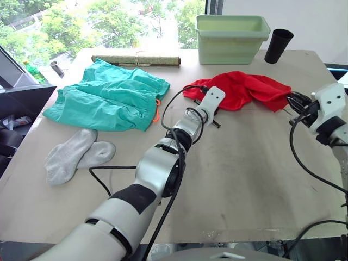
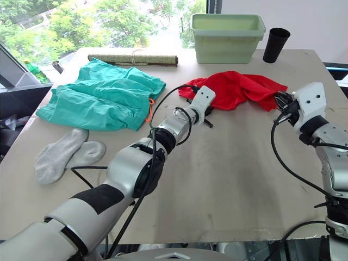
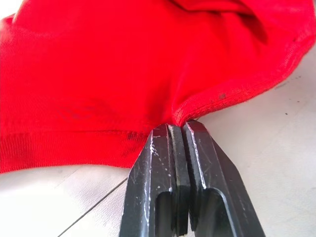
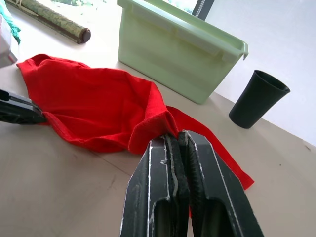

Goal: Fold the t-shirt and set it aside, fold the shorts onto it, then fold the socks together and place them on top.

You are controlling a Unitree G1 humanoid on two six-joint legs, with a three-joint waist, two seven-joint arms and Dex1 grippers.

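The red t-shirt (image 1: 239,89) lies bunched at the back middle of the table. My left gripper (image 3: 177,129) is shut on its near hem at the left end, and my right gripper (image 4: 177,137) is shut on a fold of it at the right end. The teal-green shorts (image 1: 111,95) lie rumpled at the back left, their orange drawstring at the right edge. The two grey socks (image 1: 76,154) lie side by side, in front of the shorts, near the table's left edge.
A pale green tub (image 1: 230,38) stands at the back with a black cup (image 1: 278,45) to its right. A rolled mat (image 1: 136,60) lies along the far edge. The wide front of the table (image 1: 244,185) is bare wood.
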